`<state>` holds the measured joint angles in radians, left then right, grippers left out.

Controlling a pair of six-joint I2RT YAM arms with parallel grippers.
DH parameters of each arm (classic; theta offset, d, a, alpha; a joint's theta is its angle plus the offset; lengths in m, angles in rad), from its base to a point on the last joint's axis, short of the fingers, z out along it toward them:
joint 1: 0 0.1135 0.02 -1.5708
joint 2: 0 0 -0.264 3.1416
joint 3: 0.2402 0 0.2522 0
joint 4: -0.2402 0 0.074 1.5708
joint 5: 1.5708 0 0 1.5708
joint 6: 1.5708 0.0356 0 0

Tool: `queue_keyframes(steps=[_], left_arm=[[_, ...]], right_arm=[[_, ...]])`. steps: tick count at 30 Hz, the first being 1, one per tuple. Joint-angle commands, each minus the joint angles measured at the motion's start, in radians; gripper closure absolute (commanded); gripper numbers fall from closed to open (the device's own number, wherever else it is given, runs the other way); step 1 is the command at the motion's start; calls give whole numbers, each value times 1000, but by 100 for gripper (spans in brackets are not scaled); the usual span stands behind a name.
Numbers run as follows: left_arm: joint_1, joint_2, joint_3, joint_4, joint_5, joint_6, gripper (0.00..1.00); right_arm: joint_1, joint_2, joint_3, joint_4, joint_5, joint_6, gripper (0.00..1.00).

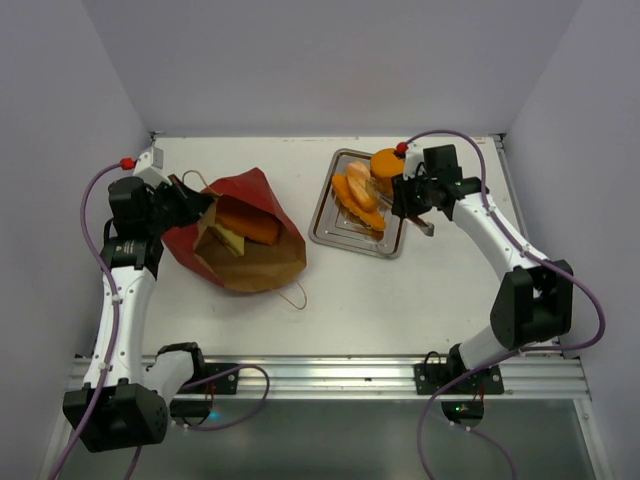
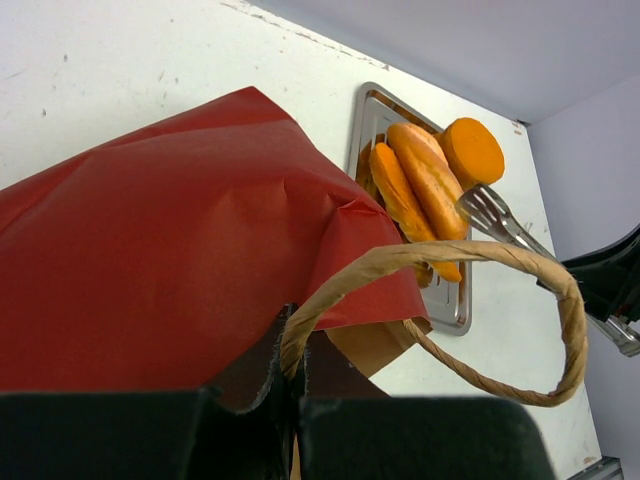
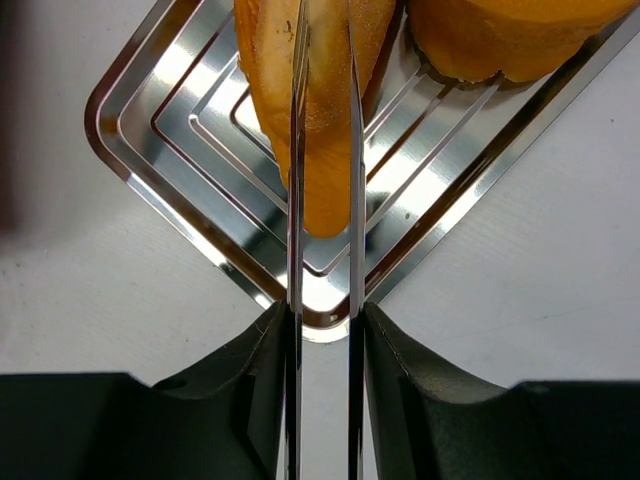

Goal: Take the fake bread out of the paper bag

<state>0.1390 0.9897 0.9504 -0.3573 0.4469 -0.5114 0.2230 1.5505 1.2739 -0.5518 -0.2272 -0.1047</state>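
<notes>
Some fake bread on tray

On the left wrist camera my left gripper is only a dark blur at the bottom edge, and the paper bag hides its own inside. On the right wrist view the bread and tongs run off the top, so I can't see the tips
</notes>
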Motion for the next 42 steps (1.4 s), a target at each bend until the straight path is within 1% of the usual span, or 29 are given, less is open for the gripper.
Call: queue_keyframes(steps=[1,17,19,20,22,24,27,29,30,31,32,33,34,36,37,39,40,41,42], left_arm=[[7,-10,13,1,26,20,100],[7,-2,28,-3,30,24,100],[7,0,31,-3,32,22,100],[5,0,33,-5,32,22,100],[5,1,34,-3,32,19,100],[5,3,37,-3,32,16,100],[5,9,42,0,32,8,100],[5,10,47,1,30,5,100],[7,13,48,1,27,5,100],[5,15,51,1,26,4,100],[5,14,54,0,24,2,100],[5,17,57,0,23,2,100],[5,18,59,0,21,2,100],[5,20,67,-5,18,-1,100],[5,21,68,-6,18,-1,100],[5,21,73,-12,13,-3,100],[5,21,73,-14,10,-3,100],[5,21,73,-17,9,-7,100],[5,20,68,-16,9,-9,100]], right_arm=[[-5,-61,35,38,-26,-3,62],[-7,-113,67,6,-66,-23,60],[-7,-130,67,4,-101,-55,61],[-7,-154,67,4,-148,-70,61],[-7,-177,77,-25,-214,-148,62],[-1,-213,97,-77,-308,-232,63],[32,-260,133,-170,-368,-364,64],[84,-277,154,-242,-382,-458,64],[116,-292,159,-267,-364,-486,64],[198,-299,159,-284,-341,-510,64],[241,-305,156,-310,-322,-550,64],[292,-313,151,-315,-281,-559,64],[391,-316,147,-316,-255,-567,65],[488,-308,137,-300,-189,-566,64],[560,-287,139,-287,-125,-558,64],[616,-239,142,-248,-52,-540,65],[671,-222,139,-225,-2,-535,65],[700,-205,128,-182,105,-538,65],[734,-190,117,-139,180,-530,65]])
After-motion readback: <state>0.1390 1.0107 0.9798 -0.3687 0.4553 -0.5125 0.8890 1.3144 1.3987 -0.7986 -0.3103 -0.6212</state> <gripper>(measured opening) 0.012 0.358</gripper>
